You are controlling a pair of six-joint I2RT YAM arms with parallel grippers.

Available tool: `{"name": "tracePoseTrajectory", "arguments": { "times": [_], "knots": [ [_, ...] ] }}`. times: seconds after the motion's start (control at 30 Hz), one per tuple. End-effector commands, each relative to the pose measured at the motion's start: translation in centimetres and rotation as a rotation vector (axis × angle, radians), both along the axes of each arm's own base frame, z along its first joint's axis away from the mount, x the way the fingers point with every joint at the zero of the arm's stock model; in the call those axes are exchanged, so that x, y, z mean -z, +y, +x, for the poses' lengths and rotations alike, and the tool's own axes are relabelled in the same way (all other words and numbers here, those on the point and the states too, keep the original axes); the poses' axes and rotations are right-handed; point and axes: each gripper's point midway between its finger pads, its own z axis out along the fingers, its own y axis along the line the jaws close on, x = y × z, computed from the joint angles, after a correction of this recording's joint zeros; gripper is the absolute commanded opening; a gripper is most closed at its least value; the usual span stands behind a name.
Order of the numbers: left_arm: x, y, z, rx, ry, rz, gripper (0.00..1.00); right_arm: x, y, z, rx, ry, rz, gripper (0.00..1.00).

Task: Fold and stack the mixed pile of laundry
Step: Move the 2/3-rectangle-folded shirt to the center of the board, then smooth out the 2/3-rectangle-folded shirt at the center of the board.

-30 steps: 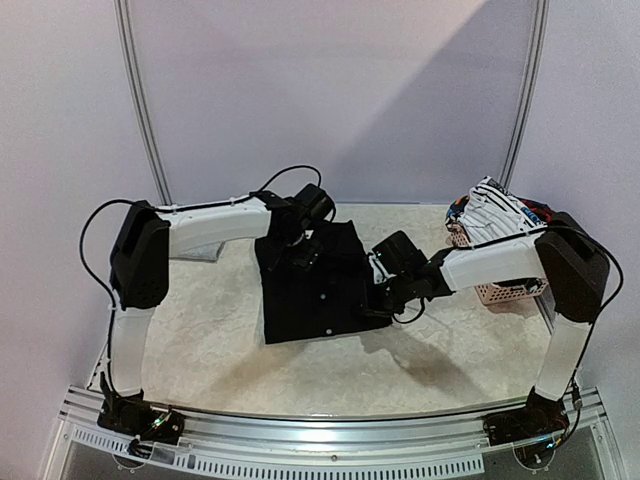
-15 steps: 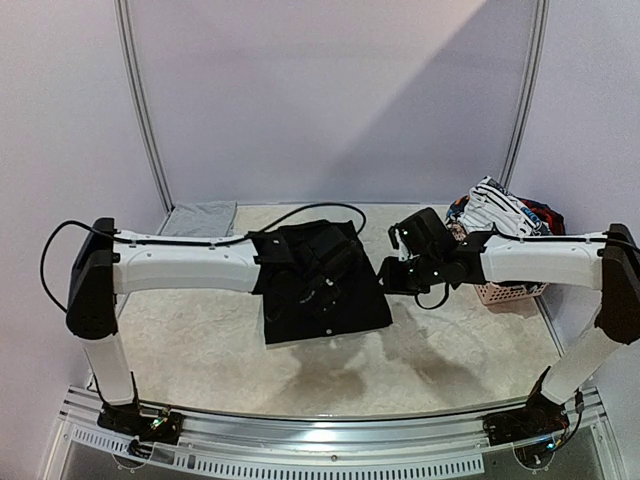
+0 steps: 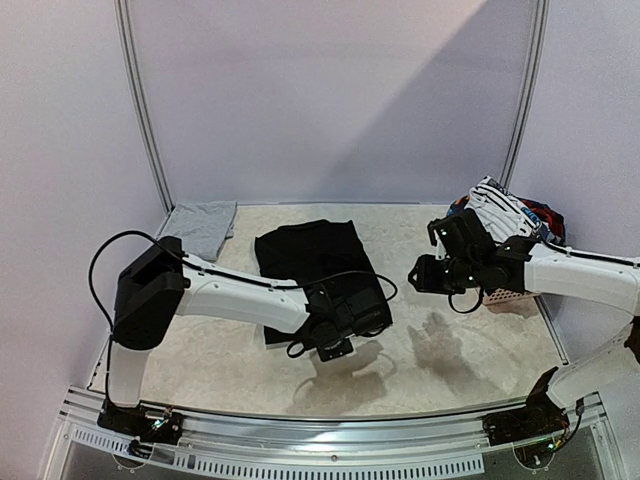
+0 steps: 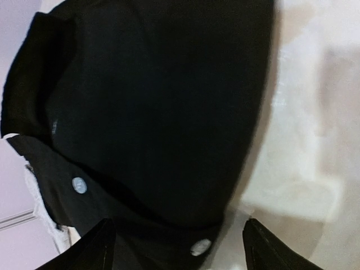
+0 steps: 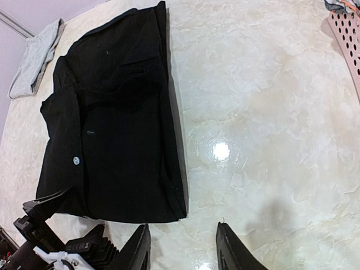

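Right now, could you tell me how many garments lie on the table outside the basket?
2: the black garment mid-table, and the grey garment at the far left corner. The basket at right holds more, some hidden.

Marbled table [image 3: 450,365]; apparently perforated pink basket [image 3: 505,296]

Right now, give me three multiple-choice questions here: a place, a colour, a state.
1. What colour is the perforated plastic basket? A. blue B. pink C. green
2. Where does the light grey cloth garment lie? A. far left corner B. in that basket C. near right corner
3. How do the right arm's jaws stand? A. shut on cloth B. open, empty C. shut on nothing
B, its wall is pink; A, it lies by the far left edge; B, bare marbled table shows between them.
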Motion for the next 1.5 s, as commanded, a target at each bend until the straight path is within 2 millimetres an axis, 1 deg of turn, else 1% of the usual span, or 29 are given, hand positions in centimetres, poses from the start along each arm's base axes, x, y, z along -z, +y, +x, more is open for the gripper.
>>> {"name": "tracePoseTrajectory", "arguments": {
  "times": [0.0, 0.1, 0.17, 0.2, 0.23, 0.33, 0.43, 0.47, 0.6, 0.67, 0.73, 0.9, 0.97, 1.07, 1.1, 1.17, 1.27, 1.33, 1.37, 1.47],
  "knots": [
    [0.9, 0.0, 0.3, 0.014, -0.008, 0.050, 0.80, -0.1, -1.2, -0.5, 0.027, 0.000, -0.005, 0.43],
    [1.3, 0.0, 0.6, 0.014, -0.020, 0.069, 0.76, -0.5, -0.9, -0.7, 0.018, -0.004, 0.025, 0.49],
    [1.5, 0.1, 0.9, 0.012, -0.034, 0.085, 0.70, -0.6, -0.8, -0.8, 0.011, -0.007, 0.036, 0.53],
    [1.6, 0.2, 1.1, 0.008, -0.040, 0.090, 0.66, -0.7, -0.7, -0.9, 0.008, -0.006, 0.037, 0.53],
    [1.7, 0.3, 1.2, 0.007, -0.046, 0.093, 0.60, -0.8, -0.7, -0.8, 0.004, -0.008, 0.037, 0.54],
    [1.9, 0.3, 1.3, 0.007, -0.051, 0.073, 0.34, -0.8, -0.6, -0.8, -0.002, -0.008, 0.034, 0.55],
    [1.8, -0.2, 0.7, 0.032, -0.033, 0.012, 0.11, -0.8, -0.5, -0.8, -0.006, -0.008, 0.029, 0.56],
    [1.7, -0.2, 0.4, 0.039, -0.029, -0.001, 0.01, -0.9, -0.5, -0.7, -0.007, -0.008, 0.028, 0.56],
    [1.1, -0.4, -1.3, 0.078, -0.040, -0.041, 0.00, -0.5, -0.1, -0.7, -0.024, 0.007, 0.031, 0.56],
    [0.5, -0.7, -2.9, 0.108, -0.048, -0.064, 0.00, -0.1, 0.6, -0.9, -0.055, 0.020, 0.043, 0.56],
    [0.4, -0.5, -4.4, 0.128, -0.041, -0.073, 0.00, 0.2, 1.6, -1.1, -0.099, 0.035, 0.071, 0.55],
    [-0.2, 0.0, -7.9, 0.166, -0.030, -0.101, 0.00, 1.1, 5.2, -2.7, -0.264, 0.096, 0.207, 0.52],
    [-0.5, 0.3, -9.0, 0.178, -0.026, -0.110, 0.00, 1.2, 6.3, -3.1, -0.305, 0.109, 0.246, 0.51],
    [-0.7, 0.7, -10.4, 0.187, -0.019, -0.120, 0.00, 1.9, 7.9, -3.5, -0.347, 0.127, 0.259, 0.47],
    [-0.8, 0.8, -10.7, 0.189, -0.019, -0.122, 0.00, 2.4, 8.4, -3.6, -0.360, 0.140, 0.259, 0.46],
    [-0.8, 0.9, -11.3, 0.194, -0.024, -0.118, 0.00, 2.7, 9.5, -3.7, -0.385, 0.150, 0.274, 0.41],
    [-0.5, 1.0, -11.6, 0.190, -0.029, -0.113, 0.00, 3.3, 11.3, -4.2, -0.428, 0.174, 0.299, 0.34],
    [-0.3, 1.1, -11.7, 0.184, -0.031, -0.111, 0.00, 4.1, 12.5, -4.4, -0.452, 0.196, 0.299, 0.31],
    [-0.2, 1.1, -11.7, 0.181, -0.031, -0.111, 0.00, 4.2, 13.1, -4.5, -0.463, 0.200, 0.303, 0.30],
    [0.0, 1.1, -11.8, 0.180, -0.031, -0.110, 0.00, 5.6, 14.4, -4.1, -0.471, 0.230, 0.301, 0.28]
  ]
}}
